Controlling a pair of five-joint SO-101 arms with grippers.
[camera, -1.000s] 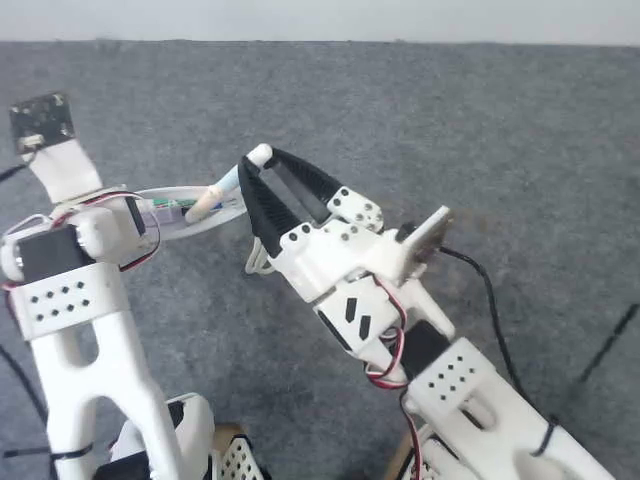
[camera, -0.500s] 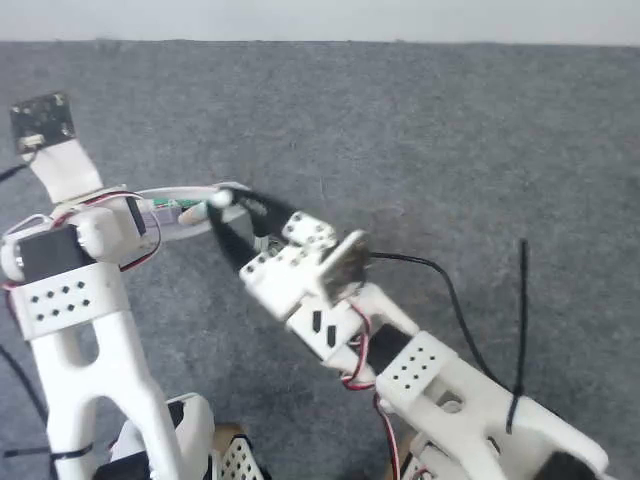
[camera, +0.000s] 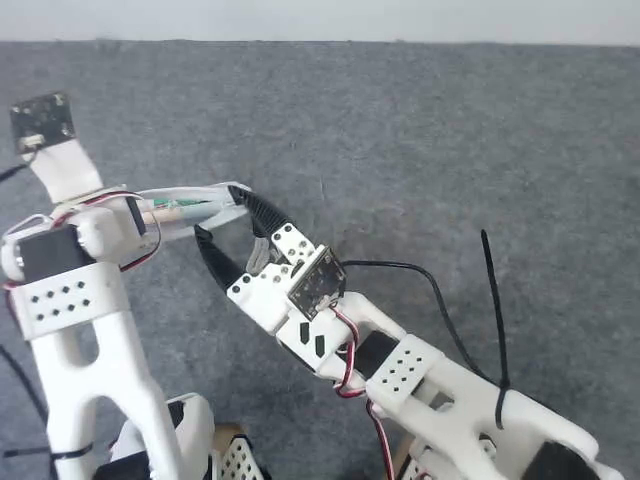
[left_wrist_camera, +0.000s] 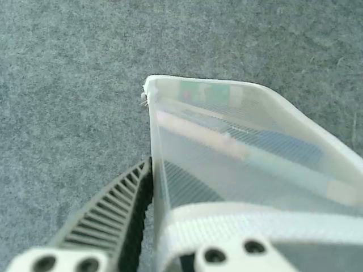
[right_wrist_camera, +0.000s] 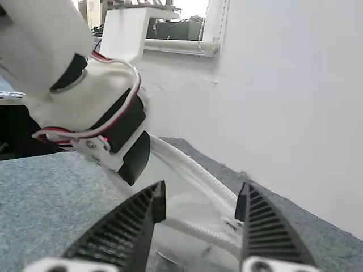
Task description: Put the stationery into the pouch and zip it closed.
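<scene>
Above the grey surface [camera: 450, 130] we see the pouch [left_wrist_camera: 238, 170], stationery [left_wrist_camera: 227, 139] inside, pinched at one end by the left pincer [left_wrist_camera: 154, 195], its length running to the spread right pincer [camera: 218, 212] straddling its free end.

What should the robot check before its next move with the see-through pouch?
1. Pens inside the translucent white mesh pouch: ok, they show through its wall.
2. Left gripper clamped on the pouch, holding it on edge: ok.
3. Right gripper open, with the pouch's end between its jaws: ok.
4. Pouch zipped closed: not ok, its corded rims look apart in the right wrist view.
</scene>
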